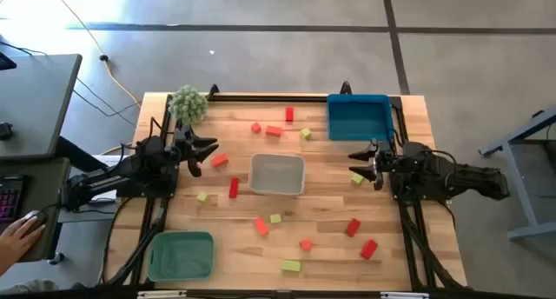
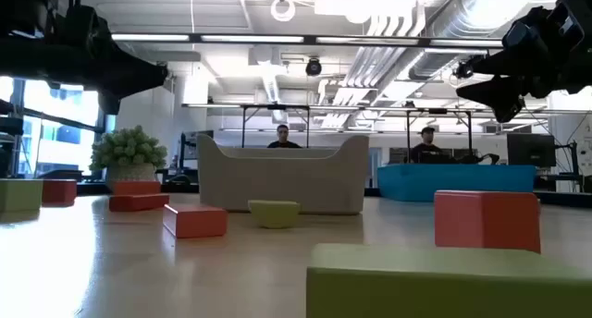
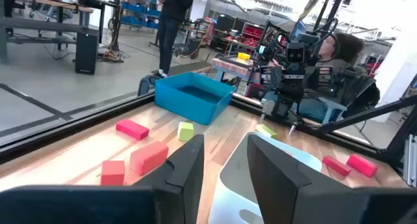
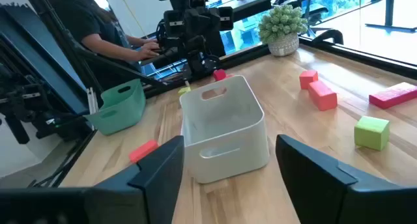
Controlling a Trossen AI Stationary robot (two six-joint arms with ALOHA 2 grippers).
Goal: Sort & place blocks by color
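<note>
Blocks: small solid cubes and short bars lay scattered flat on the wooden table [image 1: 408, 247], all outside the trays, in red, orange-red and yellow-green.
Red bar [image 1: 233, 188]: lay just left of the white bin [image 1: 278, 175], its long axis running from the table's far edge toward its near edge.
Far group: a red bar [image 1: 289, 115] stood lengthwise front to back, an orange-red bar [image 1: 274, 131] lay across left to right, and a red cube [image 1: 255, 128] and a yellow-green cube [image 1: 306, 134] sat near them.
Orange-red block [image 1: 219, 160]: tilted diagonally, just beside the left gripper [image 1: 205, 150].
Near group: an orange-red bar [image 1: 261, 226] lay diagonal, a yellow-green bar [image 1: 290, 266] lay left to right near the front edge, and two red blocks [image 1: 353, 227] [image 1: 369, 249] sat tilted toward the right.
Yellow-green block [image 1: 357, 179]: lay on the table by the right gripper [image 1: 360, 166].
Left gripper: hovered above the table's left side, pointing toward the white bin, fingers nearly together, holding nothing.
Right gripper: hovered at the right side near the blue tray [image 1: 359, 116], fingers spread wide, empty.
Green tray [image 1: 181, 255]: sat at the near left corner.
Plant [image 1: 188, 103]: stood at the far left.
</note>
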